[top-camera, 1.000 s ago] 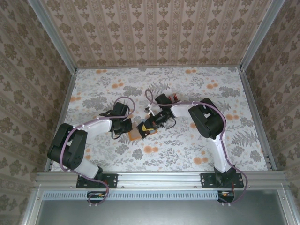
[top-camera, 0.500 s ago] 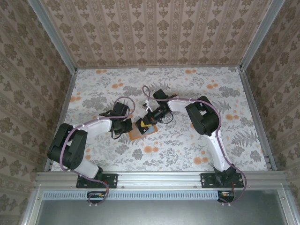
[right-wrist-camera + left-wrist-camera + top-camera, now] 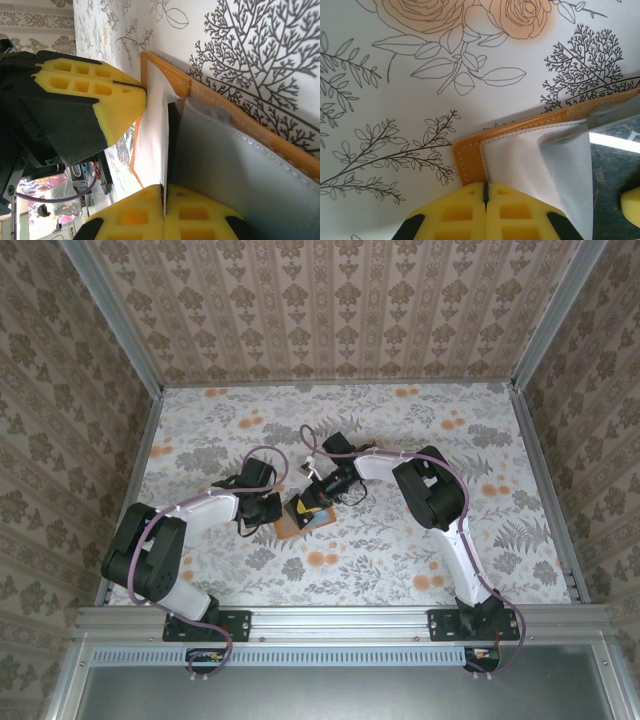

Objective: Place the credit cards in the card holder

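**A:** Where does your card holder [image 3: 296, 526] lie?

**B:** In the top view it lies flat on the floral table [image 3: 470, 540], just below and left of the frame's middle, with your two arms meeting over it. In the left wrist view its orange stitched corner sits at the lower middle, and its rim runs up towards the right edge.

**A:** And your left gripper [image 3: 485, 195]?

**B:** It is clenched on the card holder. The yellow fingertips meet at the bottom of that frame, right on the orange corner where the white lining [image 3: 520, 160] begins.

**A:** What about your right gripper [image 3: 163, 202]?

**B:** It is also pressed together, at the bottom middle of its own view, nipping a pale sheet [image 3: 163, 155] seen edge-on at the holder's open side. Whether that sheet is a card or part of the lining, I cannot tell from this angle. A dark slab stands just right of it, with a grey translucent pocket [image 3: 230, 175] beyond. Your left gripper's yellow tip touches the holder's rim at centre left.
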Robot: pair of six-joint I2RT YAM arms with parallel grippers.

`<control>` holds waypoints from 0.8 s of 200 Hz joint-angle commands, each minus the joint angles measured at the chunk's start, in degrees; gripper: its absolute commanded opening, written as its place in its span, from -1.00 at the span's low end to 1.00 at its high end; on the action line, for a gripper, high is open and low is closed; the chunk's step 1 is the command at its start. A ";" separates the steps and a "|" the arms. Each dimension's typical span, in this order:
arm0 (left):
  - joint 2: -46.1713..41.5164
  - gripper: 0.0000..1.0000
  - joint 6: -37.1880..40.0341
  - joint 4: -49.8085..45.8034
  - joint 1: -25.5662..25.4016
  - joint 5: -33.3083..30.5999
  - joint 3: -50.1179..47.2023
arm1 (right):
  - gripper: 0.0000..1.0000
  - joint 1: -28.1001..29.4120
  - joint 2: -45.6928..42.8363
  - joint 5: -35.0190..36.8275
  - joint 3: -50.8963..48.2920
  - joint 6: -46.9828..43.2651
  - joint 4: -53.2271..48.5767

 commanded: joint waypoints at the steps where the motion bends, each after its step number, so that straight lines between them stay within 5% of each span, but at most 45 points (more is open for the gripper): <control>1: 2.33 -0.91 1.33 -3.25 0.33 -1.56 -0.70 | -1.00 0.27 1.23 1.21 0.97 0.54 3.16; 160: 2.68 -0.90 1.07 -2.32 0.36 -1.30 -1.53 | -1.00 3.26 -5.01 7.57 -8.14 13.66 11.14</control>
